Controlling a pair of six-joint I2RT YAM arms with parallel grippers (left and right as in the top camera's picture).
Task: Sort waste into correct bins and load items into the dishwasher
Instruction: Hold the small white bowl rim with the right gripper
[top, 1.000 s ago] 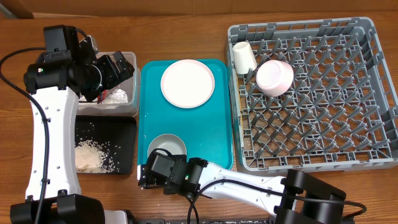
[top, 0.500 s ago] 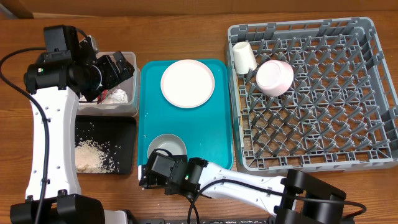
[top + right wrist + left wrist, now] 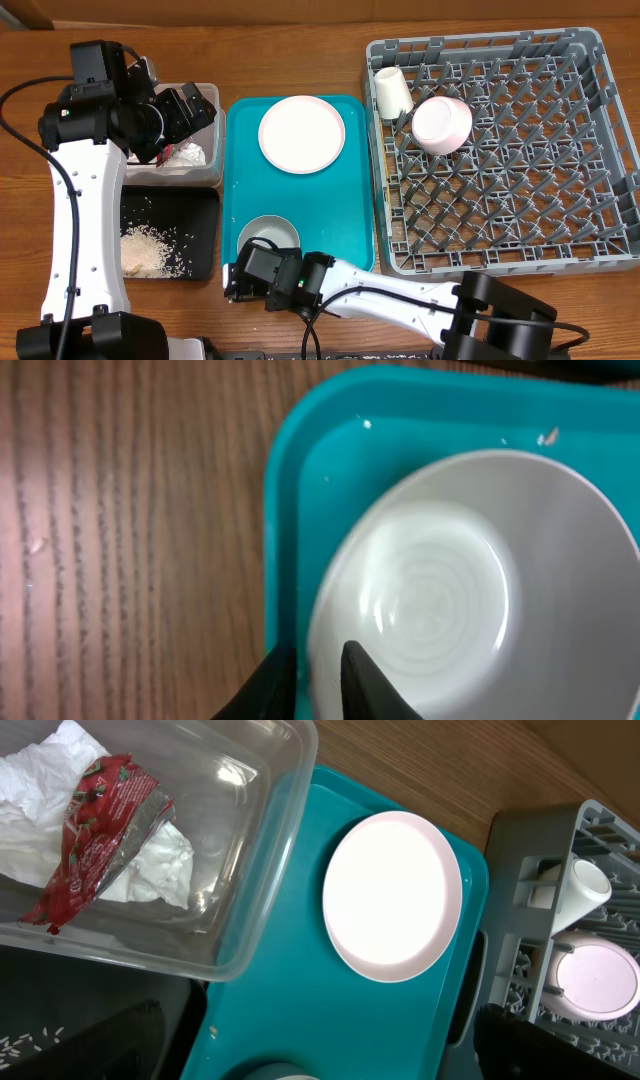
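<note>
wooden surface [image 3: 300, 50], 2 arms in view

right pincer [image 3: 318, 682]: low at the near left corner of the teal tray [image 3: 355, 230]. jaws narrow, 1 dark finger [image 3: 270, 685] outside the whitish-grey bowl [image 3: 450, 590], the other inside it, rim between them, not yet pinched. bowl sits upright on the tray floor, empty, close to the tray's raised edge

left pincer [image 3: 195, 108]: hangs above the clear tub [image 3: 250, 935], jaws spread wide, nothing between them; in the left wrist view the 2 dark tips show only at the bottom corners

clear tub: left of the teal tray, just beside it. inside, a crumpled white napkin [image 3: 150, 870] with the red foil wrapper [image 3: 95, 830] lying across it

black tray [image 3: 200, 205]: nearer than the tub, touching or almost touching it. white rice grains [image 3: 150, 250] heaped toward its near left part, a few scattered further up

pink plate [image 3: 302, 134]: flat on the far half of the teal tray, well apart from the bowl

dish rack [image 3: 500, 180]: right of the teal tray. cream cup [image 3: 392, 92] tilted in the far left corner; pink bowl [image 3: 442, 124] just right of it, tipped among the pegs, base showing
</note>
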